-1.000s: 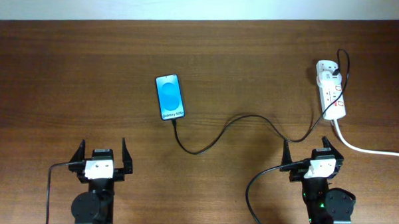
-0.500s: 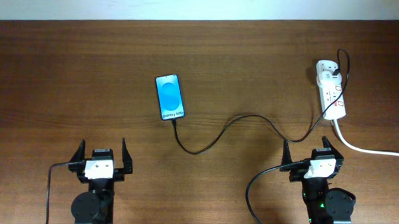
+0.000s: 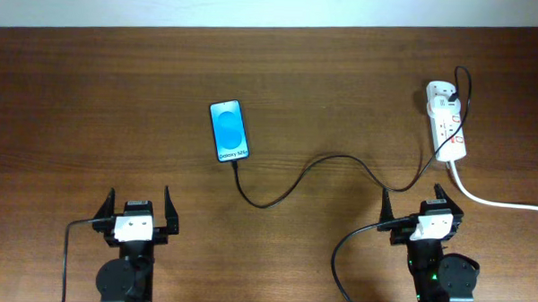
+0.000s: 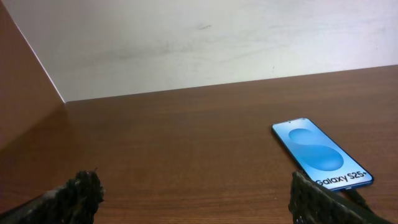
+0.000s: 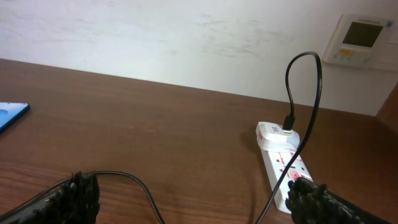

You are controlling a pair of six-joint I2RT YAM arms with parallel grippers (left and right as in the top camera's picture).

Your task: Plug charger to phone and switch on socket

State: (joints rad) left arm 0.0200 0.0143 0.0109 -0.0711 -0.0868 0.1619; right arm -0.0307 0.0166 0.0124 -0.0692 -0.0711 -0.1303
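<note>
The phone (image 3: 229,131) lies flat at the table's middle, blue screen up, white text strip at its near end; it also shows in the left wrist view (image 4: 321,153). The charger cable (image 3: 295,181) runs from the phone's near end in a loop to the right and up to a white adapter on the socket (image 3: 446,121). The socket also shows in the right wrist view (image 5: 283,163), with the cable (image 5: 143,188) there too. My left gripper (image 3: 139,211) is open and empty near the front edge. My right gripper (image 3: 422,207) is open and empty, just in front of the socket.
The socket's thick white cord (image 3: 500,202) runs off to the right edge. A white wall stands behind the table, with a wall-mounted control panel (image 5: 362,39) at the right. The robots' thick black cables (image 3: 341,261) curl at the front edge.
</note>
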